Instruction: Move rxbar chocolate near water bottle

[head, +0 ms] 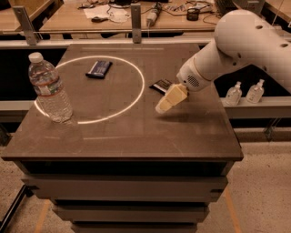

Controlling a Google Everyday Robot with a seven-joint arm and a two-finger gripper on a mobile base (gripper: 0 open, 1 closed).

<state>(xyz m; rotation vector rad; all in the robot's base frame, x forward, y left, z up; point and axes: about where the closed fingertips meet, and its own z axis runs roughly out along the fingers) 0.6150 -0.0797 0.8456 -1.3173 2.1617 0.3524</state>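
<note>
Just beige claw (160, 108) nr flat rxbar (159, 85)

Dark blue bar wrapper (98, 69) lying inside white ring (142, 86) on surface (182, 132); two small white-capped bottles (234, 94) beyond its right edge.

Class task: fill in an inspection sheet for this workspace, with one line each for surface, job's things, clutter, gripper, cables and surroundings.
Surface: dark table top with a white ring marked on it.
Job's things: water bottle upright at the left, standing on the ring's line; rxbar chocolate flat just outside the ring's right side, partly hidden by the gripper.
Clutter: dark blue bar lying inside the ring.
Gripper: gripper low over the table, at the rxbar chocolate's near end.
Cables: cables on the wooden bench behind.
Surroundings: two small bottles on a ledge to the right.
</note>
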